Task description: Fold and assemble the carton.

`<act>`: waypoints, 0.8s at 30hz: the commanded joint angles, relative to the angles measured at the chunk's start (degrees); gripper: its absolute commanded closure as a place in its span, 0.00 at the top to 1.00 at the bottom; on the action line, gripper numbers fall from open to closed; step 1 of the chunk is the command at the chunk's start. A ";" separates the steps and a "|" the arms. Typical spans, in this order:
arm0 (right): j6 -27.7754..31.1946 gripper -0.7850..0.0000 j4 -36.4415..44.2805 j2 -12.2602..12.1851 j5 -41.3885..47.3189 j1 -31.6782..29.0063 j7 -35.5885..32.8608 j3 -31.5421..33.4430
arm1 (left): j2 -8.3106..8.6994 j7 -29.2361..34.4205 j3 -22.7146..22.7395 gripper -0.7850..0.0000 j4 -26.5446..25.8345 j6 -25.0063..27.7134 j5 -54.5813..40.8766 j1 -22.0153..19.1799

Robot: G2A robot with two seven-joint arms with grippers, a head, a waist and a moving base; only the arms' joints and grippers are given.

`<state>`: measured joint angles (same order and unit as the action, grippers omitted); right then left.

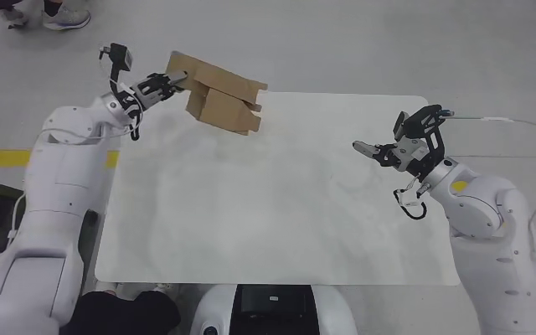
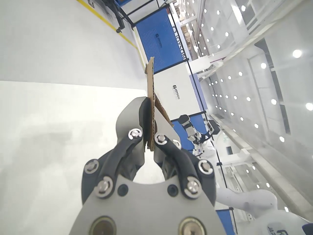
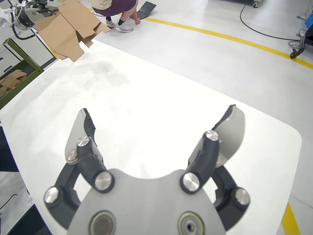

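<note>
While my L jaws clamp the unassembled carton over the tabletop's far-left corner, R jaws gape empty. Next, prob.: lower it, add 2nd grip.

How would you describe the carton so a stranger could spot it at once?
Start at the white table and look to its far left corner. There the left gripper holds the carton, a flattened brown cardboard blank with loose flaps, the only brown thing there.

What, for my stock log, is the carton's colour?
Plain brown; the carton shows best in the right wrist view.
</note>
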<state>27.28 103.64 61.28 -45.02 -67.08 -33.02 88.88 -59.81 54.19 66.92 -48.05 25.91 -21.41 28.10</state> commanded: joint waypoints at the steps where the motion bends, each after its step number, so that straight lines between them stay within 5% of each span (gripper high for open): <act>1: 0.00 1.00 0.00 0.00 0.00 0.00 0.00 0.00 | 0.00 0.79 -0.13 0.00 -2.71 -0.74 -0.79 1.51; 14: 0.00 1.00 0.00 0.00 0.00 0.00 0.00 0.00 | 0.87 4.27 0.28 0.00 -20.85 -4.68 -1.34 12.58; 24: 0.00 1.00 0.00 0.00 0.00 0.00 0.00 0.00 | 1.45 5.04 1.10 0.00 -26.04 -5.89 0.63 16.21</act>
<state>27.28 103.64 61.28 -45.02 -67.08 -33.02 88.88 -58.36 59.22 68.03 -74.12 20.00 -20.75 44.33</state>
